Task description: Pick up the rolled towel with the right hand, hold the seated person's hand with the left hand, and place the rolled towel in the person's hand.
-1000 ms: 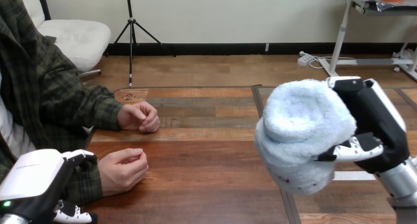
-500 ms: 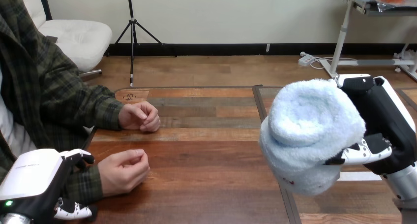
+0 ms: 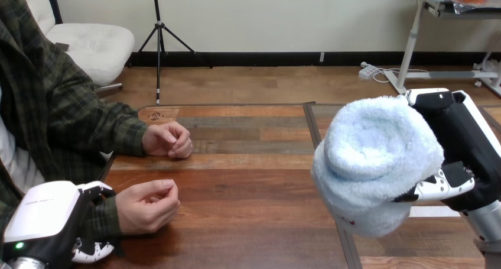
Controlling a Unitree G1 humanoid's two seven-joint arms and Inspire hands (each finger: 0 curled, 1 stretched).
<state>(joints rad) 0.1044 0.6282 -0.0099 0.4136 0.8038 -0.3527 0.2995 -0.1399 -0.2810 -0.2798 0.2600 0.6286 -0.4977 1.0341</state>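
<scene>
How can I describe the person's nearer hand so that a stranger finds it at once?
Look at the table's left side, where the person's two hands rest. It is the lower hand. Unlike the upper hand, its wrist is between the open fingers of the robot's left hand.

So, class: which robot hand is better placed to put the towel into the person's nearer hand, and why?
Right. The right hand already has its fingers curled round the rolled towel, held above the table; the left hand is still open around the person's wrist.
</scene>
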